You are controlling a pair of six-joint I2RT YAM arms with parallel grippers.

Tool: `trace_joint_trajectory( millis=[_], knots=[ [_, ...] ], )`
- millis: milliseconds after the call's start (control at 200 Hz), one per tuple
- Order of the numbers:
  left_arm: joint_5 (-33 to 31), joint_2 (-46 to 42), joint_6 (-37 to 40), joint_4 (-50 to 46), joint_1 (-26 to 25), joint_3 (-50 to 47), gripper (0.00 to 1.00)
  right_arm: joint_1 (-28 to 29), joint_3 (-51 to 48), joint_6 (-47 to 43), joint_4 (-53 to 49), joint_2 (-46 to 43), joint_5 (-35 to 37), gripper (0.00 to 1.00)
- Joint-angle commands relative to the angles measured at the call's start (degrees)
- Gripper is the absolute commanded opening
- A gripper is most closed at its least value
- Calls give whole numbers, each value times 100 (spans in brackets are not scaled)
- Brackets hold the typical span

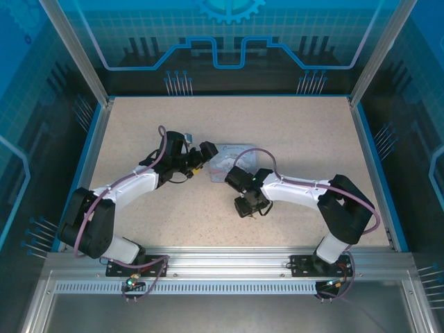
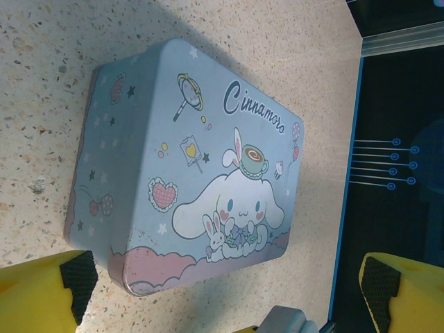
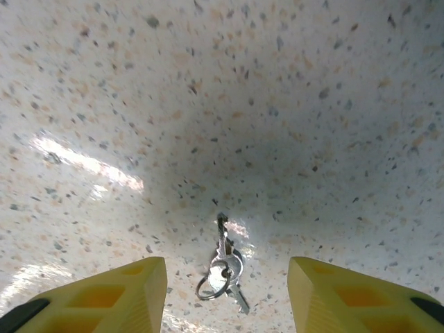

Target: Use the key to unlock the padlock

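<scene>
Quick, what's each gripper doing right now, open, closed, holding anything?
Left gripper: open, holding nothing; pale blue cartoon-printed tin box lies ahead.
Right gripper: open, holding nothing; small silvery keys on a ring lie on the speckled table between its jaws.

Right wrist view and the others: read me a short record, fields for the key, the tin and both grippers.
key: on a ring, flat on the table, untouched
tin: lid on, cartoon print up, just ahead of the left gripper
left gripper: open, empty
right gripper: open, empty, jaws either side of the key
</scene>
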Motion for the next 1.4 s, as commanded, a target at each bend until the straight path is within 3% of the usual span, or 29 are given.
trace_joint_trajectory(
  millis=[0, 390, 995, 1221, 1396],
  knots=[
    [112, -216, -24, 110, -1, -37, 99, 159, -46, 266, -101, 41, 37, 51],
    [112, -234, -8, 130, -1, -71, 99, 265, -21, 1480, -297, 246, 304, 49],
    [208, -124, -19, 250, 43, -79, 99, 441, 50, 1665, -331, 646, 398, 33],
    [237, -100, -25, 283, 60, -83, 99, 416, -148, 1650, -185, 615, 337, 19],
    [261, -92, -53, 294, 60, -66, 99, 338, -345, 1428, 93, 470, 168, 3]
  ],
)
